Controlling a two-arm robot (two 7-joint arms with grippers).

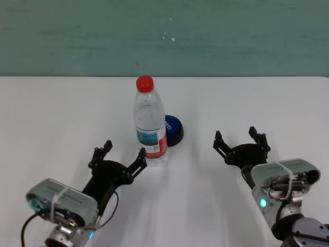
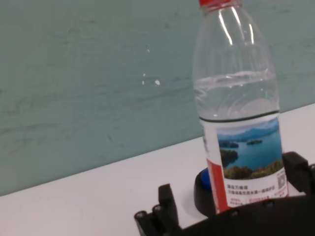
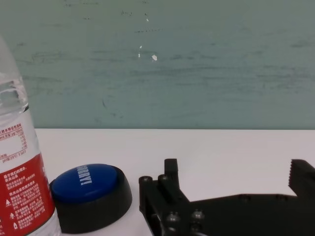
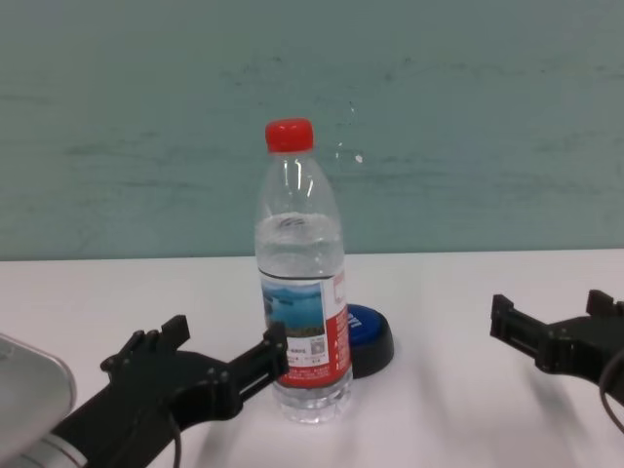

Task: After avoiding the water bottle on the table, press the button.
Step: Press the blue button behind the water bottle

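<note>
The water bottle (image 1: 149, 123), clear with a red cap and red-and-white label, stands upright in the middle of the white table (image 1: 247, 103). Just behind it and to its right sits the button (image 1: 174, 129), blue-domed on a black base, partly hidden by the bottle. My left gripper (image 1: 119, 155) is open, raised over the table, its right fingertip close beside the bottle. My right gripper (image 1: 240, 139) is open too, off to the right of the button with a gap between. The bottle (image 2: 239, 113) stands in the right part of the left wrist view; the button (image 3: 91, 194) shows in the right wrist view.
A teal wall (image 1: 164, 36) runs behind the table's far edge. Bare tabletop stretches to the left of the bottle and between the button and my right gripper.
</note>
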